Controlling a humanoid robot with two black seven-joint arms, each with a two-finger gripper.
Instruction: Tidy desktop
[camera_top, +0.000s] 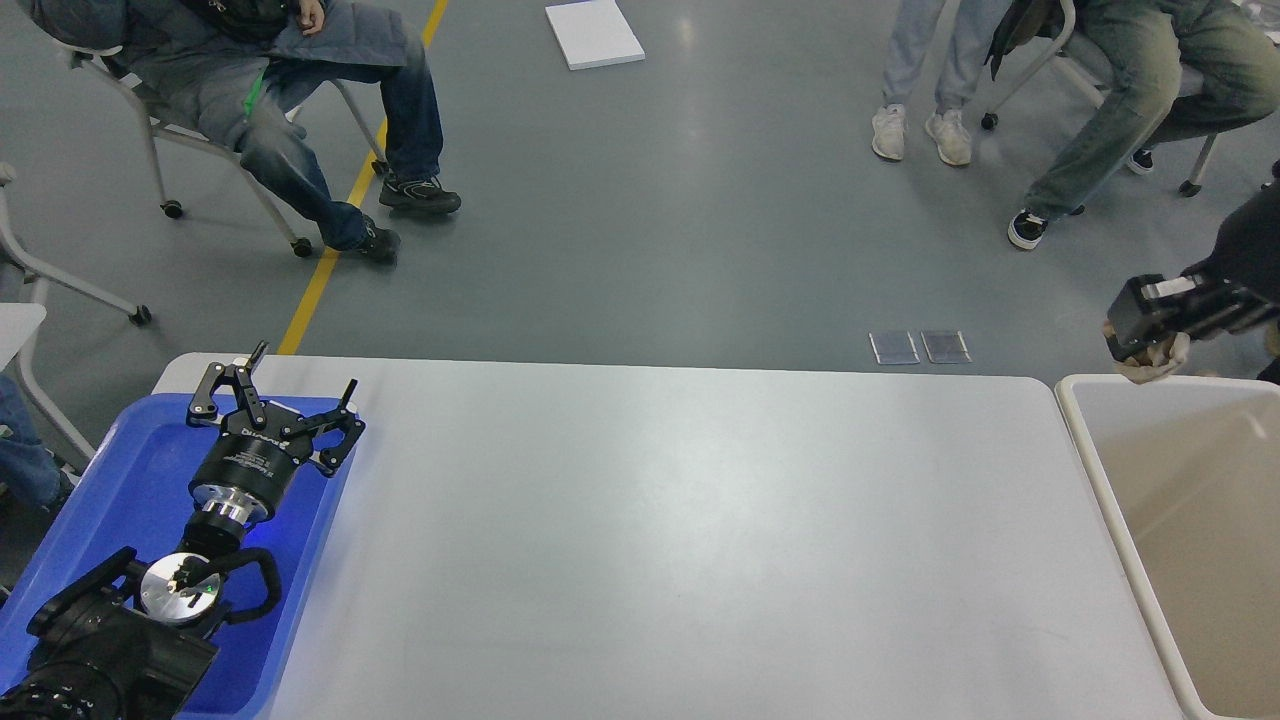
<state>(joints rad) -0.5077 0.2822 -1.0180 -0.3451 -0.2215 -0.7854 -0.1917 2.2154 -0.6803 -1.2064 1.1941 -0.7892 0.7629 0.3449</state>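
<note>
The desktop (680, 520) spreads wide in front of me. Over the blue tray (120, 480) at the desktop's left end, my left gripper (295, 385) hangs with fingers spread apart, holding nothing. My right gripper (1140, 345), above the beige bin (1090, 470) off the desktop's right end, seems clamped on a pale wad (1155, 360); released carelessly, it could miss the bin.

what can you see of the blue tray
The blue tray is a shallow rectangle of glossy plastic with a raised rim and rounded corners. It lies flat on the left end of the desktop, its near and left parts cut off by the picture edge. Nothing shows lying in it. The left gripper hangs over its far right corner with fingers spread open, and the arm hides part of its floor. Whether the gripper touches the tray cannot be told.
</note>
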